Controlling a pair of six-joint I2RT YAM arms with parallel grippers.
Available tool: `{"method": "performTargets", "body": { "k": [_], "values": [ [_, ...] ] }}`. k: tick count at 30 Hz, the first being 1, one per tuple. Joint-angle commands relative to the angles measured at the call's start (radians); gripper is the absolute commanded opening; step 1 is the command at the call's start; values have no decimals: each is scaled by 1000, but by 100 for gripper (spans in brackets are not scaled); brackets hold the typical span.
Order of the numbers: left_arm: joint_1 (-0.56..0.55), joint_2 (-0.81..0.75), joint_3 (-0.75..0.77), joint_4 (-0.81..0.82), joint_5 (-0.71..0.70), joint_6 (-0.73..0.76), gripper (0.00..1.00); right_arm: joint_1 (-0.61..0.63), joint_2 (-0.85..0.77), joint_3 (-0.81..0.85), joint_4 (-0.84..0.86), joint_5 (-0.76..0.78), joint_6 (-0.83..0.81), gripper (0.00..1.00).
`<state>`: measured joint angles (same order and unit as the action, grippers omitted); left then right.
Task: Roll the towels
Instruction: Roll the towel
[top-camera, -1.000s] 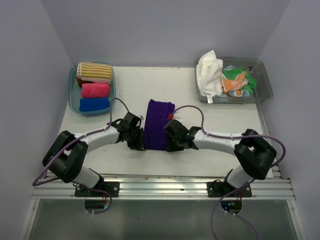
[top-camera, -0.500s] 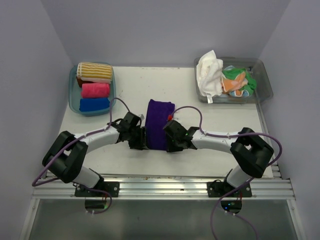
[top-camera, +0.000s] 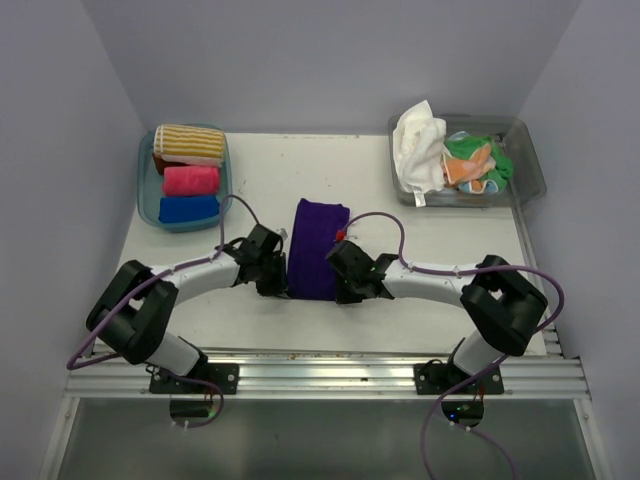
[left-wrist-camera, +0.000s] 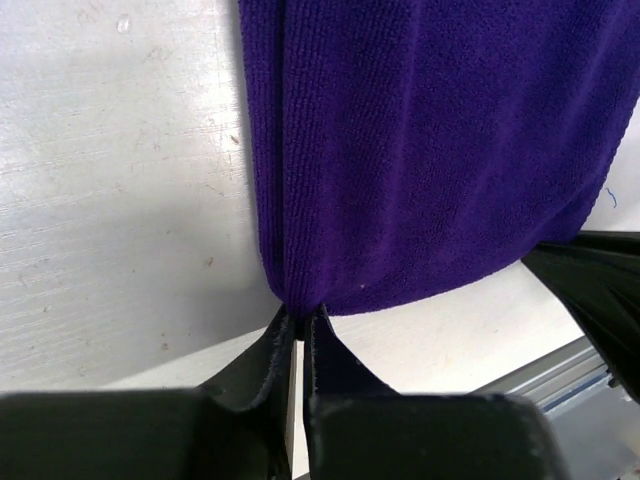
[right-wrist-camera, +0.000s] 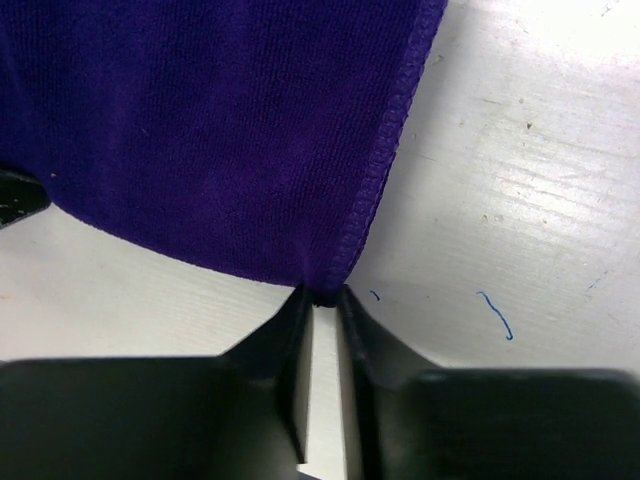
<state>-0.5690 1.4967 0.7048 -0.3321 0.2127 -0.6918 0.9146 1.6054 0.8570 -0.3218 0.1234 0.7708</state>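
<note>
A purple towel lies folded in a long strip at the table's middle. My left gripper is shut on the towel's near left corner. My right gripper is shut on its near right corner. The near edge lies on the table between the two grippers. In the blue tub at the back left lie rolled towels: striped, pink and blue. In the clear tub at the back right are a white towel, a green one and an orange one, unrolled.
The table's metal rail runs along the near edge behind the arm bases. Purple cables loop over both arms. Walls close in the table at the back and sides.
Both grippers have closed on the towel's near corners. The towel's near end has stayed in place.
</note>
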Motion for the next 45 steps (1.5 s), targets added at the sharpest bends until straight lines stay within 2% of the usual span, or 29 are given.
{"method": "performTargets", "body": {
  "k": [1, 4, 15, 22, 31, 45],
  "values": [
    [6, 13, -21, 7, -24, 20, 0, 3, -19, 5, 1, 36, 10, 11],
    [4, -9, -28, 1, -3, 18, 0, 3, -28, 4, -5, 35, 7, 0],
    [-3, -159, -70, -56, 59, -32, 0, 3, -168, -88, -22, 24, 32, 0],
    [-5, -260, -42, -114, 48, -92, 0, 3, -245, -55, -111, 85, 22, 0],
    [12, -169, 100, -183, -7, -109, 0, -6, -170, 92, -172, 170, -34, 0],
    [60, 5, 192, -142, 8, -83, 0, -63, -22, 160, -120, 183, -74, 0]
  ]
}}
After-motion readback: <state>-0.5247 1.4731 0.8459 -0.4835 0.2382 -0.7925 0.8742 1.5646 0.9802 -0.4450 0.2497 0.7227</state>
